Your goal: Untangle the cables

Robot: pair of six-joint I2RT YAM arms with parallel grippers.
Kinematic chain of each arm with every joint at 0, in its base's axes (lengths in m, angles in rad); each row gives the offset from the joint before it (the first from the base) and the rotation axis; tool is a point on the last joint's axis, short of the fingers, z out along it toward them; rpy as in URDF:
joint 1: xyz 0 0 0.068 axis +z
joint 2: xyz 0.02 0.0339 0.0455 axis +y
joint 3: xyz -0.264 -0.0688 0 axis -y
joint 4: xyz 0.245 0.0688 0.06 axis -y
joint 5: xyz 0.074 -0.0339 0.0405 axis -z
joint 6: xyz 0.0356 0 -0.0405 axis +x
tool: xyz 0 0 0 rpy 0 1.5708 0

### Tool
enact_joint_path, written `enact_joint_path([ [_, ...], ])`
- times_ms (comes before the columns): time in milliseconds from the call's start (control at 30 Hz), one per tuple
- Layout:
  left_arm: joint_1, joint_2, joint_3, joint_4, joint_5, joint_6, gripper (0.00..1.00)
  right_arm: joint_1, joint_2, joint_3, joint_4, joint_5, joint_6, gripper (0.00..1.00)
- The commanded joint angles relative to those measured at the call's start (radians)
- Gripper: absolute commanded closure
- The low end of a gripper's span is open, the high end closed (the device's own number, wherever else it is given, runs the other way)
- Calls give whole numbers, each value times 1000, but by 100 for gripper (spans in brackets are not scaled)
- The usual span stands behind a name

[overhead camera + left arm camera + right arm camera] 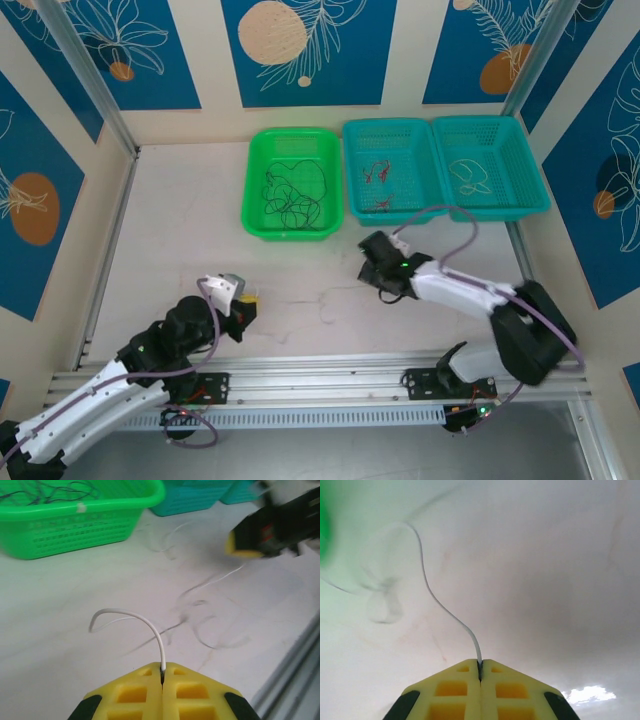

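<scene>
White cable (125,612) is what both hands have hold of, down on the pale counter (180,220) in front of the baskets. From the left wrist camera I see my left hand (162,667) with its yellow pads pressed together on one end of it. The wire rises out of the seam between them, arches up and over to the left, and its tip curls back down toward the counter. Further along, faint thin loops of the same wire trail across the surface toward my right hand (480,664). That hand looks blurred in the left wrist view, near the upper right corner. On the right wrist camera its pads are likewise clamped shut on the wire. The wire leaves the seam and snakes up to the left into a soft loop.

From above, the black cable (290,195) lies in loose coils inside the green basket (292,133). The red cable (380,178) sits in the middle teal basket (385,124). A pale wire (470,178) is looped in the right teal basket (475,120).
</scene>
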Motion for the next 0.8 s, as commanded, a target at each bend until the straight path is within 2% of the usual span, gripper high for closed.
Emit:
enact_joint_path([
  [0, 4, -20, 28, -83, -126, -49, 100, -145, -228, -40, 68, -80, 4, 100],
  [67, 4, -29, 20, -78, -134, -64, 100, -255, -336, -42, 74, -155, 5, 100],
  [100, 4, -34, 14, -69, -136, -70, 100, -341, -385, -33, 83, -210, 2, 100],
  [167, 4, -37, 5, -49, -137, -77, 100, -463, -422, -5, 82, -298, 0, 100],
  [200, 4, -38, 2, -41, -139, -79, 100, -570, -427, 20, 81, -370, 6, 100],
  [333, 4, -38, 7, -53, -157, -75, 100, -886, -373, 81, 154, -641, 107, 100],
  [400, 5, -45, 7, -69, -172, -80, 100, -982, -318, 114, 205, -716, 153, 100],
  [533, 7, -56, -2, -70, -175, -83, 100, -1020, -180, 252, 245, -732, 126, 100],
  [767, 7, -57, -9, -56, -157, -82, 100, -1022, 50, 460, 253, -643, 107, 100],
])
